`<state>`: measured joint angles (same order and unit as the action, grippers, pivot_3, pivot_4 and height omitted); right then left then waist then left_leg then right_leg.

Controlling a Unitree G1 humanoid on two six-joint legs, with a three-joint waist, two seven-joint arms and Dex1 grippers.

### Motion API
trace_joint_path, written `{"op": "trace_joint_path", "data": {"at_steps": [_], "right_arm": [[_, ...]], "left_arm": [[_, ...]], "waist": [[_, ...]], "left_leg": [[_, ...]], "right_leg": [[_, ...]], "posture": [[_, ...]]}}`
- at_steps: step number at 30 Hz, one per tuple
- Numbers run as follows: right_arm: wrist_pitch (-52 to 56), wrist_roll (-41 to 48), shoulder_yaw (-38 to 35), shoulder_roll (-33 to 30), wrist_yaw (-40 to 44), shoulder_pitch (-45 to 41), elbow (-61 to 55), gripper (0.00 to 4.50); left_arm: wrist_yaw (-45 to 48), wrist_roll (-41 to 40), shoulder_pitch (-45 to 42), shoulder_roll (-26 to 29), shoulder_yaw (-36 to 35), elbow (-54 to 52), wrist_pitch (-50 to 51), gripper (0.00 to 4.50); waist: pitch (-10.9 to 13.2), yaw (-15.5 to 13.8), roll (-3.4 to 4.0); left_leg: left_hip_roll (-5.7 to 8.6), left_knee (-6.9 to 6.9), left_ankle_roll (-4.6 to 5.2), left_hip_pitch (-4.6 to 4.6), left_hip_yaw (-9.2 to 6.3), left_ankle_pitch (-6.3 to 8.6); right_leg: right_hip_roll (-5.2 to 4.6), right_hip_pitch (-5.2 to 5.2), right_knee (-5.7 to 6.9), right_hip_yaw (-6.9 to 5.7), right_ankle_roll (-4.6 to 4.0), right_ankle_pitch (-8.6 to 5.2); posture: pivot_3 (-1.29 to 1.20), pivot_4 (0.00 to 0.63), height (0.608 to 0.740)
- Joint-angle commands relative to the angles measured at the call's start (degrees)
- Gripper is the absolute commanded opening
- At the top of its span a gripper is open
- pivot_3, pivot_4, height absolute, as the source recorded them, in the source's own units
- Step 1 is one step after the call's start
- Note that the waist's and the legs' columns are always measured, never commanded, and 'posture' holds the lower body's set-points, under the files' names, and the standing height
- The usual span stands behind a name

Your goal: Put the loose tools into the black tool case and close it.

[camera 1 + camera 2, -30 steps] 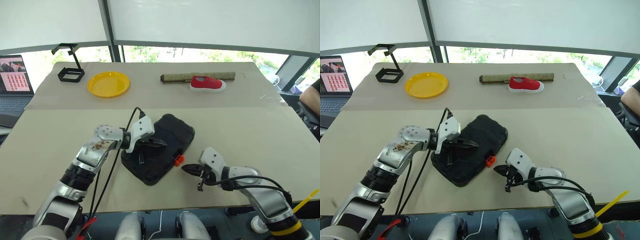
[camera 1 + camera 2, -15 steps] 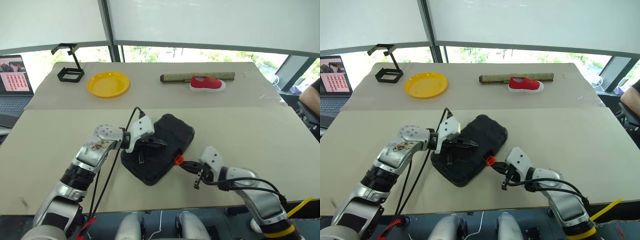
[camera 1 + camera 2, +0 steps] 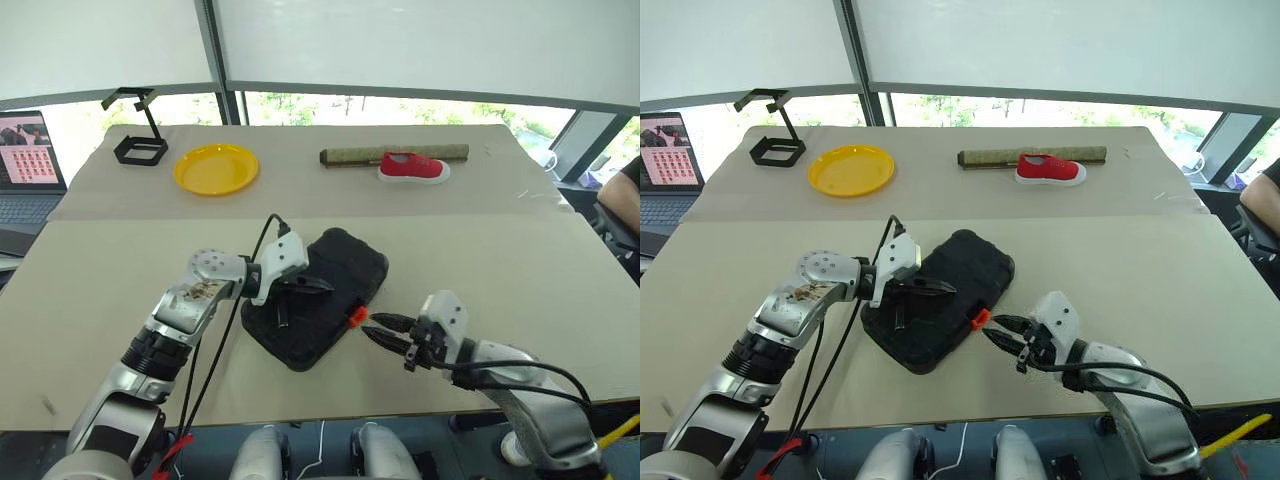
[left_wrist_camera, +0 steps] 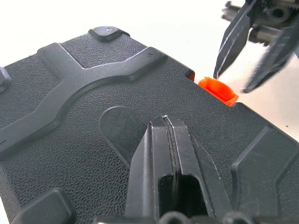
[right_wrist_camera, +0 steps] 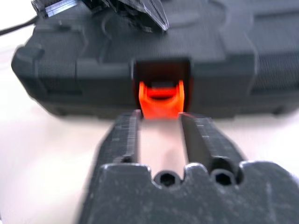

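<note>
A: Head views, item one?
B: Black tool case (image 3: 318,298), lid down, lying near the front edge of the table (image 3: 500,270). Left gripper (image 3: 318,286) over the lid, fingers pressed together.
A: Left wrist view?
B: Same pinched fingers (image 4: 166,154) over the textured lid; orange latch (image 4: 217,90) at the case's edge.
A: Right wrist view?
B: Right gripper (image 5: 160,122) parted, fingertips just beside the latch, holding nothing.
</note>
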<state>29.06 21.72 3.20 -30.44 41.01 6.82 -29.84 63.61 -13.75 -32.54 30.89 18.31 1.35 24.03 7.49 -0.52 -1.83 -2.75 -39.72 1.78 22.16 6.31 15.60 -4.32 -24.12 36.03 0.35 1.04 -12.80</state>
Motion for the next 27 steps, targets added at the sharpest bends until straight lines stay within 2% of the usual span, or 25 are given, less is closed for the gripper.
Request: {"op": "trace_joint_path", "data": {"at_steps": [1,4,12,17,18,19,25,27], "right_arm": [[-0.3,0.9,-0.3,1.6,-2.0,0.1,-1.7,3.22],[-0.1,1.3,0.4,4.0,-3.5,-1.1,-1.0,4.21],[-2.2,-2.6,2.9,4.0,-4.0,-2.4,2.9,4.21],[-3.5,-3.2,2.4,1.2,-2.2,-0.2,1.7,2.85],[-4.0,-3.9,3.0,0.3,-1.6,0.1,2.0,2.4],[-4.9,-4.5,3.5,-0.1,-1.3,0.1,2.4,2.15],[-6.6,-6.0,5.0,1.7,-2.2,-4.8,4.4,0.03],[-7.1,-6.2,4.9,2.0,-2.3,-5.7,5.0,0.01]], "left_arm": [[0.0,3.4,2.9,1.1,2.9,4.5,2.1,0.0],[0.1,3.3,3.1,1.1,3.0,4.3,2.1,0.0],[0.2,3.5,3.1,1.3,3.0,4.1,2.1,0.0],[0.0,3.6,3.3,1.6,2.6,4.6,1.6,0.0],[0.0,3.6,3.4,1.6,2.6,4.7,1.5,0.0],[0.0,3.7,3.5,1.6,2.7,4.8,1.4,0.0],[0.0,4.0,3.7,1.0,3.1,5.3,0.7,0.0],[0.0,4.0,3.8,1.0,3.2,5.4,0.6,0.0]], "waist": [[0.0,0.1,0.01],[0.0,0.2,0.02],[-0.1,0.2,-0.01],[-0.1,0.1,0.0],[-0.1,0.1,0.0],[-0.1,0.2,-0.01],[-0.1,0.4,0.01],[-0.1,0.3,0.0]], "left_leg": [[0.0,0.0,0.0,0.0,0.0,0.0],[-0.02,0.0,0.0,-0.06,0.01,0.0],[-0.01,0.02,0.0,-0.04,0.02,0.0],[-0.01,0.03,0.0,-0.04,0.03,0.0],[-0.01,0.03,0.0,-0.04,0.02,0.0],[-0.01,0.03,0.0,-0.04,0.03,0.0],[-0.04,0.03,0.0,-0.09,0.03,0.0],[-0.03,0.03,0.0,-0.07,0.03,0.0]], "right_leg": [[0.0,-0.01,0.0,0.01,-0.12,-0.07],[0.02,0.01,0.01,0.06,-0.13,-0.14],[0.0,0.0,0.0,0.07,-0.17,-0.14],[0.0,-0.01,0.0,0.07,-0.16,-0.14],[-0.01,-0.01,0.0,0.07,-0.16,-0.14],[-0.01,-0.01,0.0,0.08,-0.16,-0.15],[0.02,0.01,0.01,0.08,0.15,-0.38],[0.0,0.0,0.0,0.08,0.16,-0.38]], "posture": [[0.0,0.15,0.74],[0.0,0.15,0.74],[0.0,0.15,0.74],[0.0,0.15,0.74],[0.0,0.15,0.74],[0.0,0.15,0.74],[0.0,0.15,0.74],[0.0,0.15,0.74]]}}
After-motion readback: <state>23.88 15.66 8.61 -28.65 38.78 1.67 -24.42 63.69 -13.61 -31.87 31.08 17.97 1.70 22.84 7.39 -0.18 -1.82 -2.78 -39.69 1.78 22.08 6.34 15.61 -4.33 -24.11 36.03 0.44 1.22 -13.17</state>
